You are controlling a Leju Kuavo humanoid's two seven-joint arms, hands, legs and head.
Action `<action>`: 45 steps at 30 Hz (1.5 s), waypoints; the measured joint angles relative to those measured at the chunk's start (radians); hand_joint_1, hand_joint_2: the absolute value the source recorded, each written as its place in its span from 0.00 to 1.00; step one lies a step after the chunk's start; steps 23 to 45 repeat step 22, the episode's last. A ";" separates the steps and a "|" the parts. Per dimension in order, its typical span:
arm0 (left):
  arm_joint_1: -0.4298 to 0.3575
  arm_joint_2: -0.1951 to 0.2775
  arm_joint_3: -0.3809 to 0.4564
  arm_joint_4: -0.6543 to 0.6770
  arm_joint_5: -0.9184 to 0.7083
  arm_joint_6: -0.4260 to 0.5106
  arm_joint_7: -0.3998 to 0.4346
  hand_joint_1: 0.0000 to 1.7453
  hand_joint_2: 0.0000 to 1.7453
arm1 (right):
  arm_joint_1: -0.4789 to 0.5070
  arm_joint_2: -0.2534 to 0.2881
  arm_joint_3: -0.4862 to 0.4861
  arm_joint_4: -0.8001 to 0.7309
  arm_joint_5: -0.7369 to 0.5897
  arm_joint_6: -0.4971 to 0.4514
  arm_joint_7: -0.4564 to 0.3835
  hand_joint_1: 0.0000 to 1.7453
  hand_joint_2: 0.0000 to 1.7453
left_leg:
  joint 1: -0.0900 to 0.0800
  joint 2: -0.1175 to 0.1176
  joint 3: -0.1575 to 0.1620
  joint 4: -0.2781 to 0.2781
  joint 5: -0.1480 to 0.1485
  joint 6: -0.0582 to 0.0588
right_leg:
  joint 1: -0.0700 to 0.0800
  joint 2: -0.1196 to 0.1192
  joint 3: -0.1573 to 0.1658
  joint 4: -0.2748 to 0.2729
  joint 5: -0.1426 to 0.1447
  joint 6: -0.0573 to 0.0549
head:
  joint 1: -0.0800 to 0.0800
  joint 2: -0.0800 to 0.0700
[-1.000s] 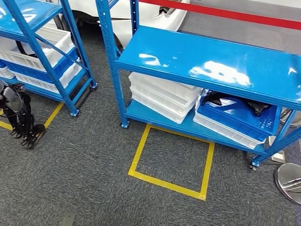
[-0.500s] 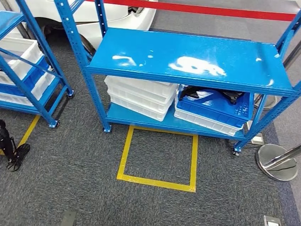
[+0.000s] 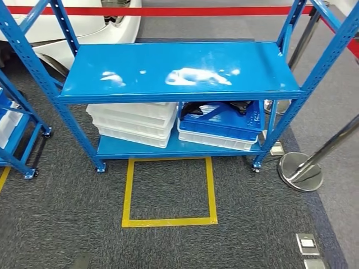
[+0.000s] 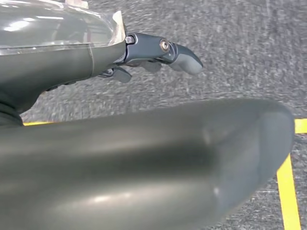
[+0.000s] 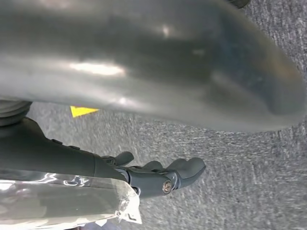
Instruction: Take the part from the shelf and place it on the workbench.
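A blue rack (image 3: 178,70) stands straight ahead in the head view. On its bottom level a blue tray (image 3: 220,120) rests on a white one and holds black parts (image 3: 237,106), mostly hidden under the upper level. Beside it lies a stack of white trays (image 3: 131,123). In the left wrist view my left hand (image 4: 145,143) hangs over grey carpet, its dark fingers (image 4: 159,50) stretched out and holding nothing. In the right wrist view my right hand (image 5: 145,96) also hangs over the carpet, its fingers (image 5: 163,177) out straight and empty.
A yellow taped square (image 3: 169,221) marks the carpet in front of the rack. A second blue rack (image 3: 17,134) stands at the left. A steel post base (image 3: 300,171) and floor sockets (image 3: 308,244) lie at the right. A red belt (image 3: 169,10) and a white car (image 3: 84,28) are behind.
The camera has turned: the rack with the trays has come from the right to the middle of the view, and the left rack has slid nearly out of it.
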 joint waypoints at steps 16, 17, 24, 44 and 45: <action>-0.005 0.001 0.000 0.000 -0.017 0.001 0.002 0.00 1.00 | 0.004 0.002 0.026 0.008 0.053 0.123 0.095 0.00 0.00 | -0.005 -0.003 0.007 -0.015 -0.008 0.007 | -0.005 0.004 0.004 -0.013 -0.001 0.014 | 0.001 0.000; -0.005 0.001 0.000 0.000 -0.018 0.002 0.002 0.00 1.00 | 0.004 0.003 0.027 0.008 0.058 0.125 0.099 0.00 0.00 | -0.005 -0.003 0.007 -0.015 -0.008 0.007 | -0.005 0.003 0.004 -0.013 -0.001 0.016 | 0.001 0.000; -0.006 0.000 0.000 0.000 -0.025 0.007 0.003 0.00 1.00 | 0.003 0.004 0.035 0.009 0.069 0.127 0.120 0.00 0.00 | -0.003 -0.003 0.007 -0.016 -0.008 0.007 | -0.003 0.003 0.003 -0.013 -0.002 0.016 | 0.001 0.000; -0.006 0.000 0.000 0.000 -0.025 0.007 0.003 0.00 1.00 | 0.003 0.004 0.035 0.009 0.069 0.127 0.120 0.00 0.00 | -0.003 -0.003 0.007 -0.016 -0.008 0.007 | -0.003 0.003 0.003 -0.013 -0.002 0.016 | 0.001 0.000; -0.006 0.000 0.000 0.000 -0.025 0.007 0.003 0.00 1.00 | 0.003 0.004 0.035 0.009 0.069 0.127 0.120 0.00 0.00 | -0.003 -0.003 0.007 -0.016 -0.008 0.007 | -0.003 0.003 0.003 -0.013 -0.002 0.016 | 0.001 0.000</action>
